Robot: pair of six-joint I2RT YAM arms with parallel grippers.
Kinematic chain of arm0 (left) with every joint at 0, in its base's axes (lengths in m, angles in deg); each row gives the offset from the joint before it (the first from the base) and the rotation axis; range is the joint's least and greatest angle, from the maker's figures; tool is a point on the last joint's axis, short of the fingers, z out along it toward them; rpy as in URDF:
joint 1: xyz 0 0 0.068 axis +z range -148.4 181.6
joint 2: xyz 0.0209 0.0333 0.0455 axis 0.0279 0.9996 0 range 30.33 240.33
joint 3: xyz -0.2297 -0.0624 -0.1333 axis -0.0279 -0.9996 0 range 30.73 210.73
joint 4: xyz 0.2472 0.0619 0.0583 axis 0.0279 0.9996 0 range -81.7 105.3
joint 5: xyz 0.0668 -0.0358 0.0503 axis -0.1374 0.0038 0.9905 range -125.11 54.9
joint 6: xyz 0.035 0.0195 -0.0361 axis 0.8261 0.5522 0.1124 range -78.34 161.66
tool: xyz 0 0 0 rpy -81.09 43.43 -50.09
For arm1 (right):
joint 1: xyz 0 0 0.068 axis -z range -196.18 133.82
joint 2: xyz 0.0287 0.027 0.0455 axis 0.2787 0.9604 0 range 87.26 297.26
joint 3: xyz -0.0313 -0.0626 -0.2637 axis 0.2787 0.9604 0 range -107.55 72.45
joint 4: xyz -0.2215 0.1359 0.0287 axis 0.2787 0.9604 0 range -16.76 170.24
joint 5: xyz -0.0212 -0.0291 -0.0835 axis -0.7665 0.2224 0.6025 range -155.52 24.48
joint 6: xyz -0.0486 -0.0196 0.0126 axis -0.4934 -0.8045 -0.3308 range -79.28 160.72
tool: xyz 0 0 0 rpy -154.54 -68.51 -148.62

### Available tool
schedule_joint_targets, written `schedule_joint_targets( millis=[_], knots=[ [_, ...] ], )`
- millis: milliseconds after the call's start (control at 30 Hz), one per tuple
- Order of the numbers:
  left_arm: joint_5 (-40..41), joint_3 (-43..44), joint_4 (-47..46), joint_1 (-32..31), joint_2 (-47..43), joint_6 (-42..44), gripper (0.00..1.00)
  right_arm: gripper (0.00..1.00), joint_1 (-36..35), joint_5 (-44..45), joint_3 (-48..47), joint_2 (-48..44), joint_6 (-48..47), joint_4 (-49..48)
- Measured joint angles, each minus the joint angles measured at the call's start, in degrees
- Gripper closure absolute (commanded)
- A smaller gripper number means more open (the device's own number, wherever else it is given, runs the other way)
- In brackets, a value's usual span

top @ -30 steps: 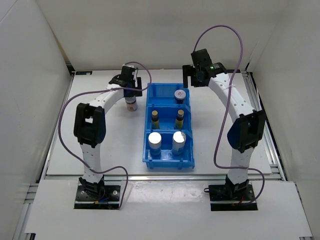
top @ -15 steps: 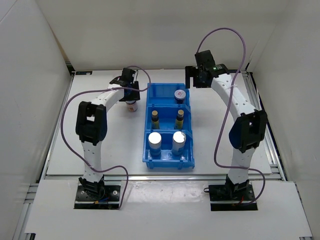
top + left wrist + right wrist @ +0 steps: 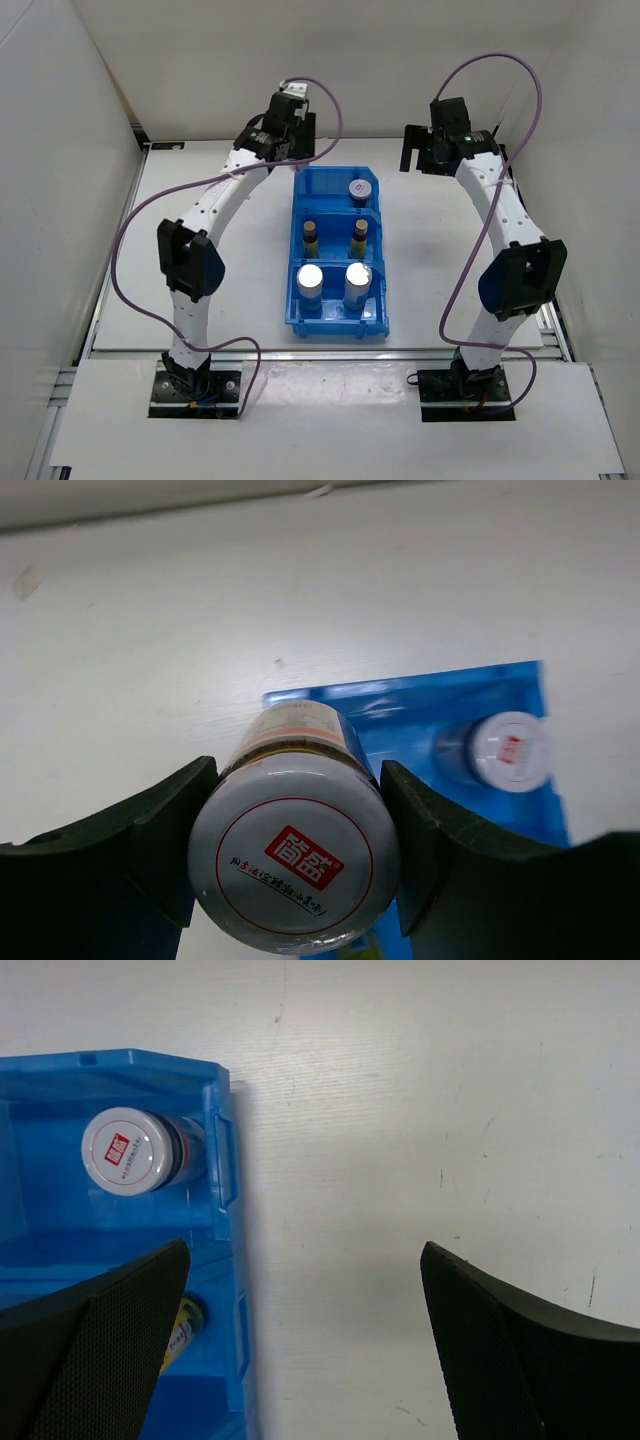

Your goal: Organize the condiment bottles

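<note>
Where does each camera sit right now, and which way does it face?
Top external: above and behind the bases, facing down on the table and blue bin; left arm and right arm show whole.
Left wrist: on the left gripper, facing down; its fingers grip a grey-lidded jar.
Right wrist: on the right gripper, facing down at the bin's edge; open fingers show.
Shared: all show the second jar in the bin.
</note>
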Motion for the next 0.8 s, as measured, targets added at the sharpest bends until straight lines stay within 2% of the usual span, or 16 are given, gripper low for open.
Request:
schedule_joint_targets(
  millis=[233,533,633,800],
  knots=[
    [-2.21,5.84,-0.68,-4.39,2.86,-0.07,0.77,0.01,1.4,-1.62,2.19,-0.09,0.17,0.2],
    [-4.04,6.27,0.0,-3.23,17.55,-0.87,0.68,0.01,2.89,-4.87,3.23,-0.2,0.22,-0.07],
    [-4.33,6.34,0.39,-3.56,20.33,-1.14,0.56,0.01,2.93,-5.66,3.72,-0.2,0.22,-0.07],
    [-4.83,6.88,0.17,-3.67,20.79,-1.92,0.28,0.01,2.93,-6.43,3.76,-0.2,0.22,-0.22]
  ],
)
